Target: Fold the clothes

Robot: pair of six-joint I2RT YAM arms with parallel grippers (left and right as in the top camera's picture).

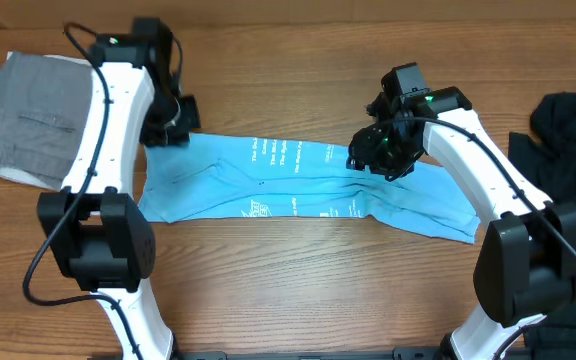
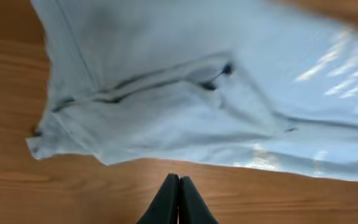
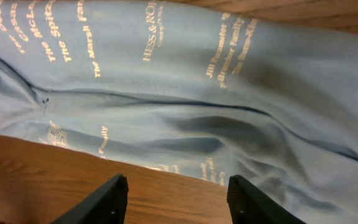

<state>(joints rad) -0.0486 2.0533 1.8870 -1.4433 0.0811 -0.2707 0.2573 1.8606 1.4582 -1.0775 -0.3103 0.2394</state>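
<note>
The clothes are one light blue T-shirt, lying as a long folded strip across the middle of the table with small white text facing up. My left gripper hovers at the strip's far left end. In the left wrist view it is shut with nothing in it, over bare wood just off the shirt edge. My right gripper is above the right half of the strip. In the right wrist view it stands open and empty, its fingers over wood beside the shirt hem.
A folded grey garment lies at the back left of the wooden table. A heap of dark clothing sits at the right edge. Both arm bases stand at the front edge.
</note>
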